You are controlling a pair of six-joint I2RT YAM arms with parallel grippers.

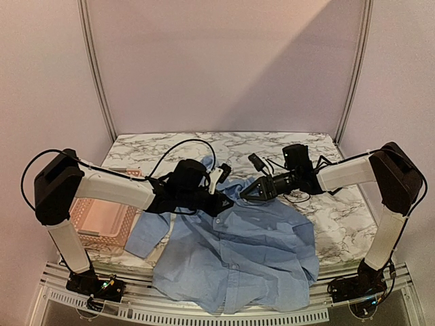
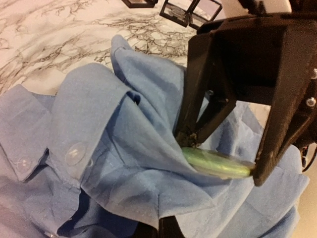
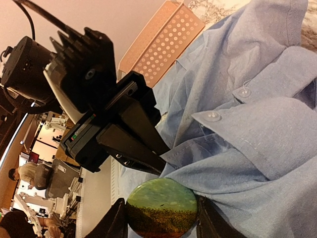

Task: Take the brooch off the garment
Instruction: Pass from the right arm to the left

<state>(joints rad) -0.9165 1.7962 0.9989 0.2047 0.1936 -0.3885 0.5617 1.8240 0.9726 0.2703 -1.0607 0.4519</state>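
Standing at the near edge and reading across from the left, I see a pink plastic basket first, its walls a lattice of small round holes. It sits on the white marble-patterned table, which has grey veining. The left arm reaches over it toward the middle.

The left gripper, black and angular, has its two fingers brought together into a sharp wedge. The tip of that wedge bites a fold of the garment just beside the brooch.

The garment is a light blue shirt of soft, creased cloth, spread over the middle of the table. Its hem hangs over the near edge and one sleeve reaches toward the basket. Its collar is rucked up in thick folds, and clear flat buttons show on it.

The brooch sits on the shirt near the collar. It is a smooth, glossy round disc, green shading to darker brown low down. Edge-on from the left wrist it is a thin pale-green sliver.

The right gripper is clamped on it, one matte black finger pressed to each side of the rim. Behind it the right arm, white-shelled with black joints, runs back over bare marble.
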